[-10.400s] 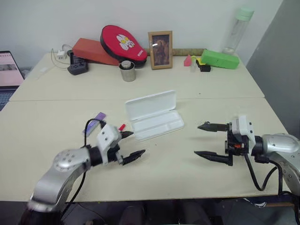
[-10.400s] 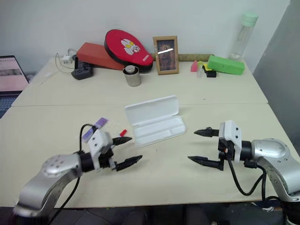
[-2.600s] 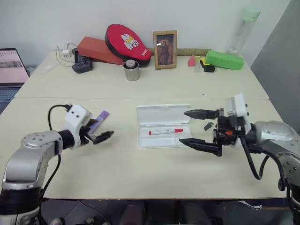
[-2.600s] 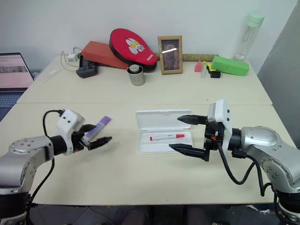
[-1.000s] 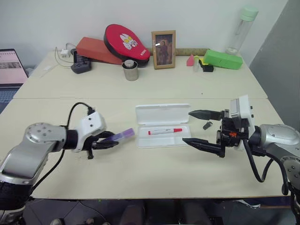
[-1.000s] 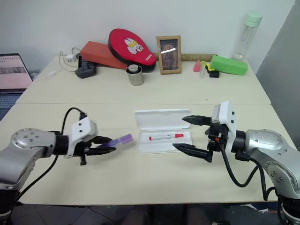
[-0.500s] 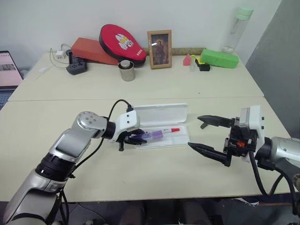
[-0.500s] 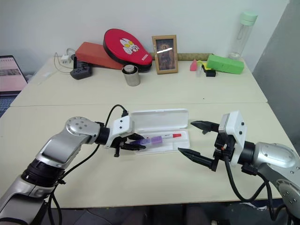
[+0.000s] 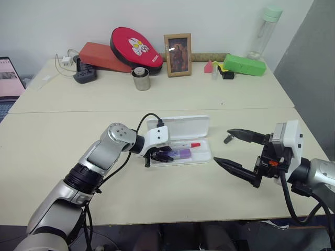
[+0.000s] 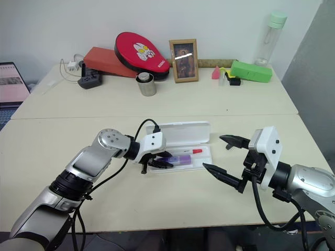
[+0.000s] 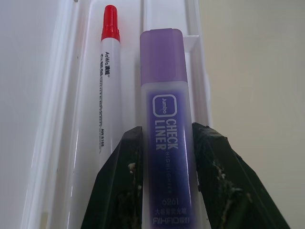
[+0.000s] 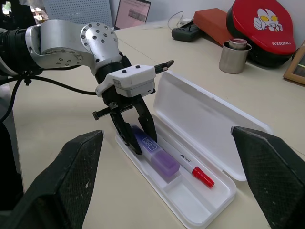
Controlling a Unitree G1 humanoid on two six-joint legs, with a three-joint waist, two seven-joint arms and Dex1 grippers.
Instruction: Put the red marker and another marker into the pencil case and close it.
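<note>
Purple highlighter [image 11: 167, 138] sits low in the open pencil case [image 9: 201, 157] near the tabletop's middle, beside the red marker [image 11: 106, 95], pinched by the left gripper [image 12: 136, 136]. Best to release gently, then lift straight out. Right gripper [image 9: 235, 151] hangs wide, empty, toward the right edge.

At the back of the counter [image 9: 220, 99] stand a metal cup [image 9: 141, 79], a picture frame [image 9: 178, 48] and a green case [image 9: 244, 65].
</note>
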